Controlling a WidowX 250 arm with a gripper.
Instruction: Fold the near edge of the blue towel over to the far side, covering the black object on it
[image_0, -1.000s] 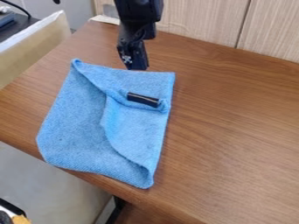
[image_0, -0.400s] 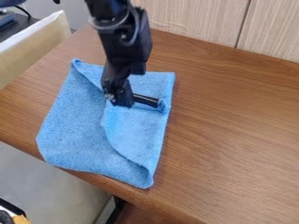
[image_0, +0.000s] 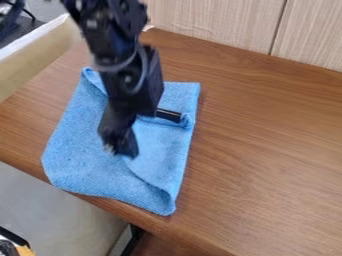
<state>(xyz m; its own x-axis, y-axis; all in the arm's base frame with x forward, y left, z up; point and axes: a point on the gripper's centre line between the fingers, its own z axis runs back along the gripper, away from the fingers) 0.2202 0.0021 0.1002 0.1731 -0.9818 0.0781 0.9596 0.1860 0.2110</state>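
The gripper (image_0: 121, 150) hangs over the middle of a blue cloth (image_0: 87, 165), its tip near the cloth's folded edge; whether it touches the cloth I cannot tell. That cloth lies on the wooden table, with a flap folded over its right part. A small black bar-shaped object (image_0: 169, 115) rests on the upper right of the cloth, just right of the arm, its left end partly hidden behind the arm.
The brown wooden table (image_0: 267, 145) stretches to the right, with a pale wood-grain panel (image_0: 214, 22) along its back edge. A beige partition (image_0: 40, 55) stands at the upper left. The table's front edge runs below the cloth.
From behind the cloth's top edge, the gripper has moved toward the table's front and slightly left, over the cloth's middle. The cloth and black object look unmoved.
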